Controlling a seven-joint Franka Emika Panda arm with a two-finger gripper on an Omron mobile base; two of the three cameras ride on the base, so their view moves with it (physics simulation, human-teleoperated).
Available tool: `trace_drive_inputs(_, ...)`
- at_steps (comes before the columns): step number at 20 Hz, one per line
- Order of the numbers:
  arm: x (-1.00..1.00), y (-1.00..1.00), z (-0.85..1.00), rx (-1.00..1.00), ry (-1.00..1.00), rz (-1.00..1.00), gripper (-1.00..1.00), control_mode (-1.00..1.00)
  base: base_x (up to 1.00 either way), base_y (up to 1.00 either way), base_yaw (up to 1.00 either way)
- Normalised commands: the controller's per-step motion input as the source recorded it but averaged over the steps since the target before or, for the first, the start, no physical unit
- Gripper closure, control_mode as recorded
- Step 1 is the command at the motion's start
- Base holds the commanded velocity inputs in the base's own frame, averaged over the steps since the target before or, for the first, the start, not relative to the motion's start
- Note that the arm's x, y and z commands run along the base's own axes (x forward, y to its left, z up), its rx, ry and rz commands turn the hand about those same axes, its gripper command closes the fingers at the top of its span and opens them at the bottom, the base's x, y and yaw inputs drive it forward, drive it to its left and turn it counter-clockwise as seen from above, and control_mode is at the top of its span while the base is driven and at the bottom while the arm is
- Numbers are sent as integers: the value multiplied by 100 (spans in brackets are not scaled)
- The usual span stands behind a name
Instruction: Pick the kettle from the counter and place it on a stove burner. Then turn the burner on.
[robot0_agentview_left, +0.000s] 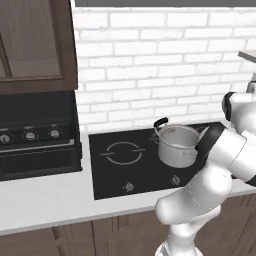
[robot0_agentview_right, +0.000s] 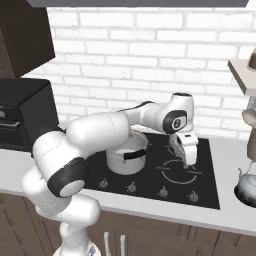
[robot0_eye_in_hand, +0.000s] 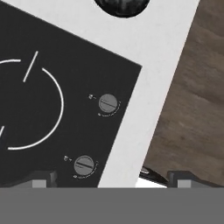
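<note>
My gripper (robot0_agentview_right: 190, 164) hangs empty over the black glass cooktop's white-ring burner (robot0_agentview_right: 176, 171), fingers apart for reaching the small silvery kettle (robot0_agentview_right: 247, 186) sitting on the pale counter (robot0_agentview_right: 235, 212) beside it.

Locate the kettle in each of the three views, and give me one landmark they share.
Left base view: I can't make out the kettle here.
Right base view: the kettle sits at the right edge on the counter, right of the cooktop.
Hand view: a dark rounded shape, probably the kettle, is cut off by the top edge.
Shared landmark: the black cooktop with its knobs.
</note>
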Motion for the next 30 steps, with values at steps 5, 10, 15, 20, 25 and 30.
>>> trace_drive_inputs(5, 0, -71, 3, -3, 6, 24, -100, -100, 0, 0, 0)
trace_drive_inputs(10, -5, -67, 0, 0, 2, 32, -100, -100, 0, 0, 0)
trace_drive_inputs(15, -11, -48, 0, 0, 0, 40, -100, -100, 0, 0, 0)
trace_drive_inputs(20, -13, -20, 0, -2, -4, 41, -100, -100, 0, 0, 0)
trace_drive_inputs(25, -2, -27, 0, -4, -10, 34, -100, -100, 0, 0, 0)
trace_drive_inputs(30, 5, -41, 0, -1, -11, 13, -100, -100, 0, 0, 0)
